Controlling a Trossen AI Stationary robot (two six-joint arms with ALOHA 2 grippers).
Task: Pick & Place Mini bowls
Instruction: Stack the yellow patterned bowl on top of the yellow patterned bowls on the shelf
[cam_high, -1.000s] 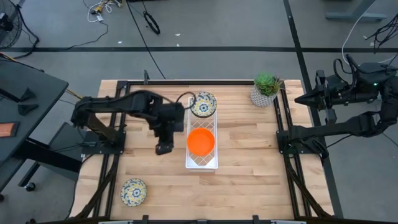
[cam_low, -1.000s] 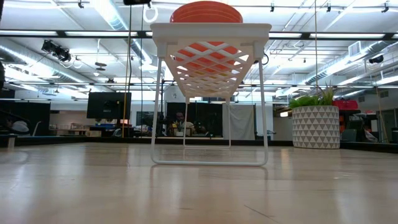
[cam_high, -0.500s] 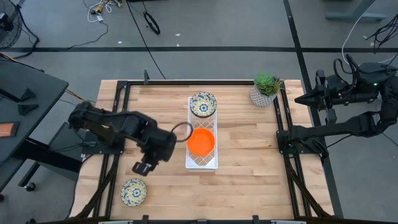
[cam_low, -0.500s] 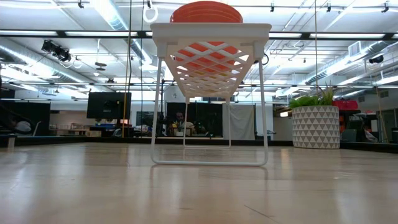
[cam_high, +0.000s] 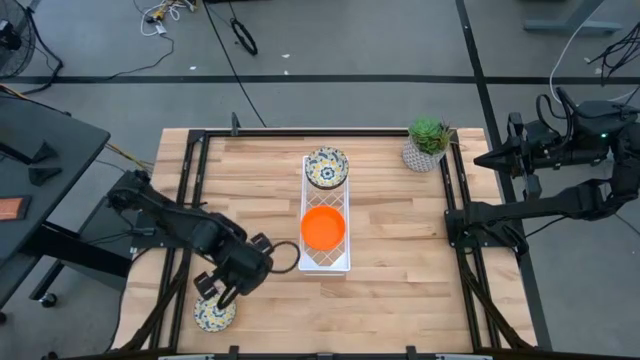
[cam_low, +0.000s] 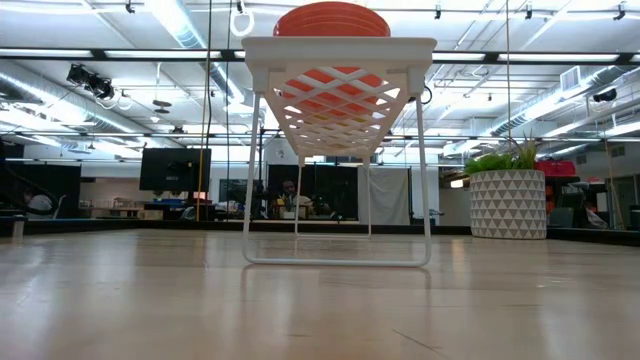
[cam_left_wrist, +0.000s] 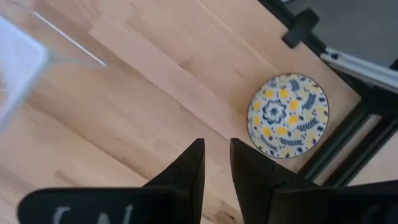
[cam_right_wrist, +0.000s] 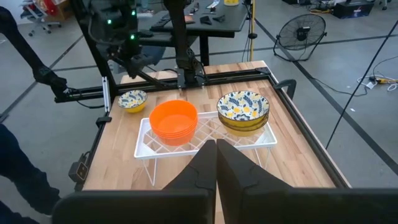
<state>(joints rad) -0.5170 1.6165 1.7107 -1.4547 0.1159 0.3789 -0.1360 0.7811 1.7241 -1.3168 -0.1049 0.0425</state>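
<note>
A white wire rack (cam_high: 326, 258) stands mid-table. It carries a stack of orange mini bowls (cam_high: 323, 228) and floral mini bowls (cam_high: 326, 167) at its far end. The right wrist view shows the same orange stack (cam_right_wrist: 173, 118) and floral bowls (cam_right_wrist: 243, 110). One floral mini bowl (cam_high: 213, 313) sits alone on the table near the near-left corner. My left gripper (cam_high: 217, 292) hovers well above and to the side of it, fingers a narrow gap apart; the bowl (cam_left_wrist: 288, 116) lies ahead of the fingertips (cam_left_wrist: 216, 152). My right gripper (cam_right_wrist: 216, 146) is shut and waits beyond the table's right edge (cam_high: 487, 158).
A potted green plant (cam_high: 428, 143) stands at the far right of the table, right of the rack; in the low view its pot (cam_low: 507, 203) is beside the rack's legs (cam_low: 340, 262). Black frame rails (cam_high: 182, 200) run along the left and right table edges. Bare wood lies near-right.
My left gripper has swung from beside the rack's left side toward the table's near-left corner, turning as it went, and now stands over the lone floral bowl. The bowls and the rack have stayed put.
</note>
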